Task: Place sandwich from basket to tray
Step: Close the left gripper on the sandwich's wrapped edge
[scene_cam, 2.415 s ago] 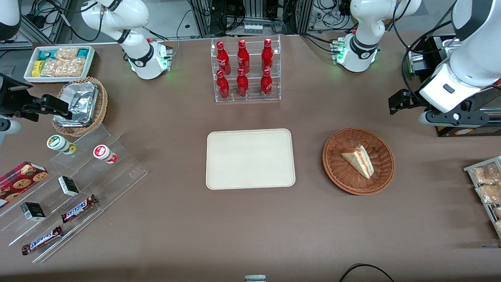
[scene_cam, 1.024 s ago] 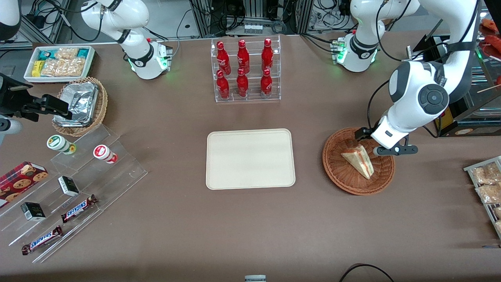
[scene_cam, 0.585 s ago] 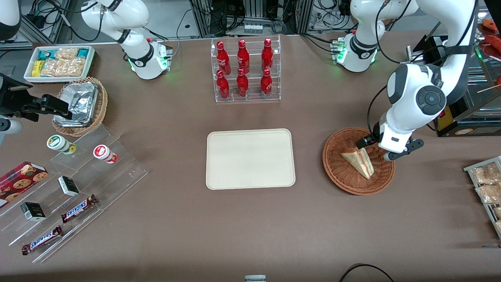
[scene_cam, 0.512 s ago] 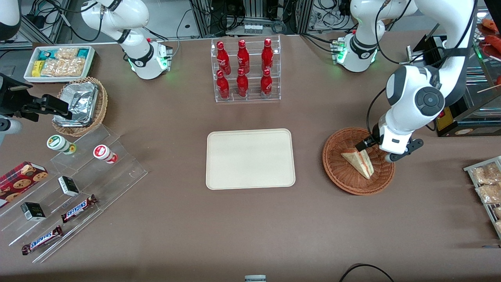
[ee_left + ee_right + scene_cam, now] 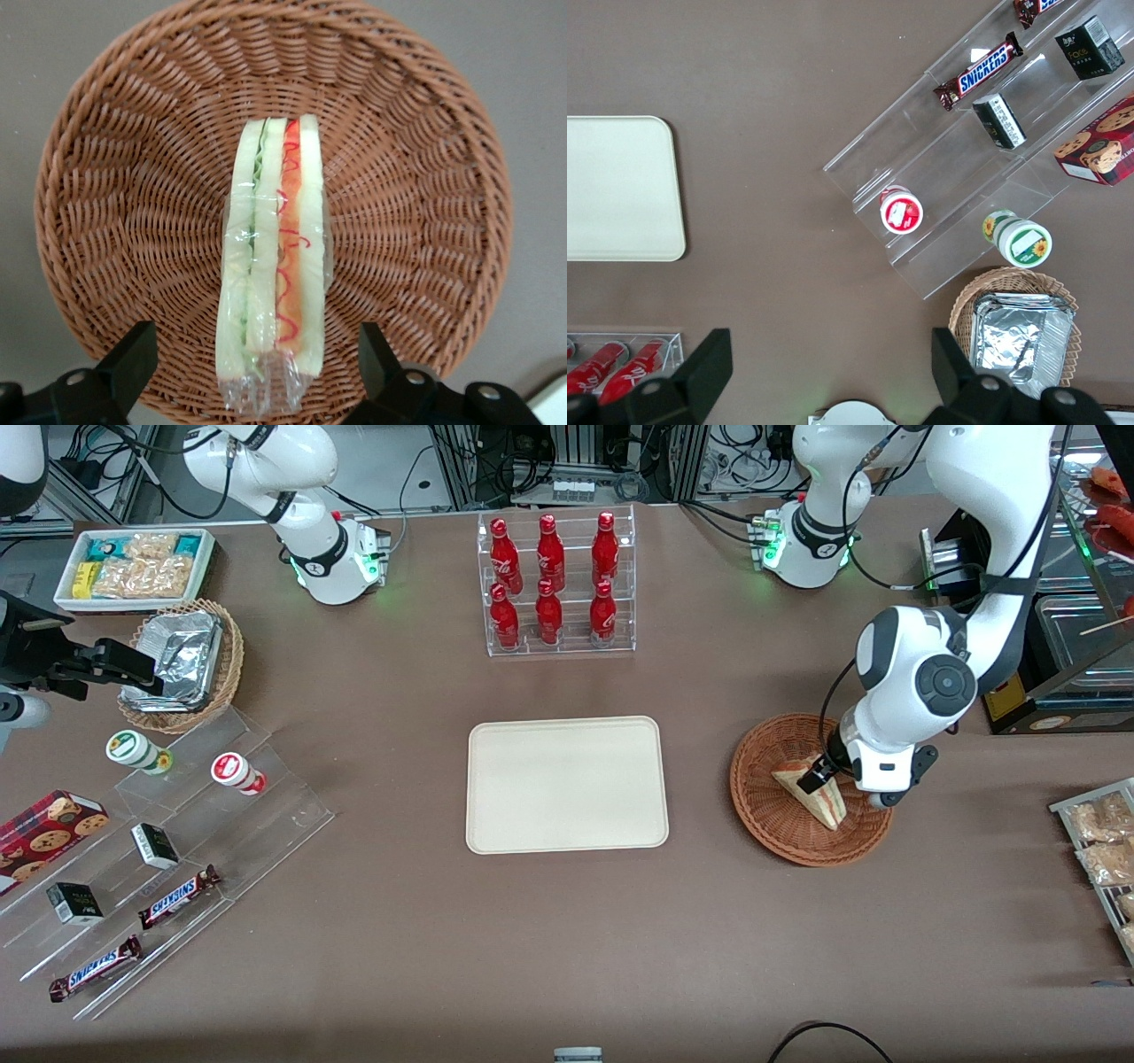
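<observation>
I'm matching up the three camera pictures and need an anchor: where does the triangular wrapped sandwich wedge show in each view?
Front view: the triangular wrapped sandwich wedge lies in the round reddish-brown wicker basket, under the open gripper.
Left wrist view: the sandwich stands edge-up at the basket's middle, between the fingers.
Right wrist view: not in it.
Shared landmark: the basket.

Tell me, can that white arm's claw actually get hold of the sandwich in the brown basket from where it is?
Probably yes. The gripper hangs right over the sandwich with its fingers open on either side, and nothing else lies in the basket to block it.
</observation>
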`<state>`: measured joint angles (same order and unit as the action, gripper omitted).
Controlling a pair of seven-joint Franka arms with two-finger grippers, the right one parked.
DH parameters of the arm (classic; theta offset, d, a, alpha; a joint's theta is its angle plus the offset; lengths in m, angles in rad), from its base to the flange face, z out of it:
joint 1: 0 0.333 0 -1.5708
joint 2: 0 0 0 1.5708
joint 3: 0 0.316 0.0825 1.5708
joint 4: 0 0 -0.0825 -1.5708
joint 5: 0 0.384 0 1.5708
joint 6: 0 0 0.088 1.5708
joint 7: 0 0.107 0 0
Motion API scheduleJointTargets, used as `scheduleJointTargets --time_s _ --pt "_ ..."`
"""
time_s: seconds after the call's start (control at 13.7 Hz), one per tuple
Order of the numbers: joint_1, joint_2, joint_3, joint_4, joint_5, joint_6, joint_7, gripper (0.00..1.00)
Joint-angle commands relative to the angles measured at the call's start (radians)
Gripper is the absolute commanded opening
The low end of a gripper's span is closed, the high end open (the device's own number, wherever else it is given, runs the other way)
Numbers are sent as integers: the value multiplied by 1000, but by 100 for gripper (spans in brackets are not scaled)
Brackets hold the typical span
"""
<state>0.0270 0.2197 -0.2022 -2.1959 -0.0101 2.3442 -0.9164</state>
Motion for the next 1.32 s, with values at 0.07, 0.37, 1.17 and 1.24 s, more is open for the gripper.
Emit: scheduleJointTargets --time_s 0.07,0.37,1.17,1.24 --pt "-6 44 -2 -1 -4 41 -24 100" --pt "-12 58 -2 2 -4 41 -106 19" --pt "-74 55 -20 339 -2 -344 -61 0" --pt "-106 61 -20 361 -2 -353 -62 0"
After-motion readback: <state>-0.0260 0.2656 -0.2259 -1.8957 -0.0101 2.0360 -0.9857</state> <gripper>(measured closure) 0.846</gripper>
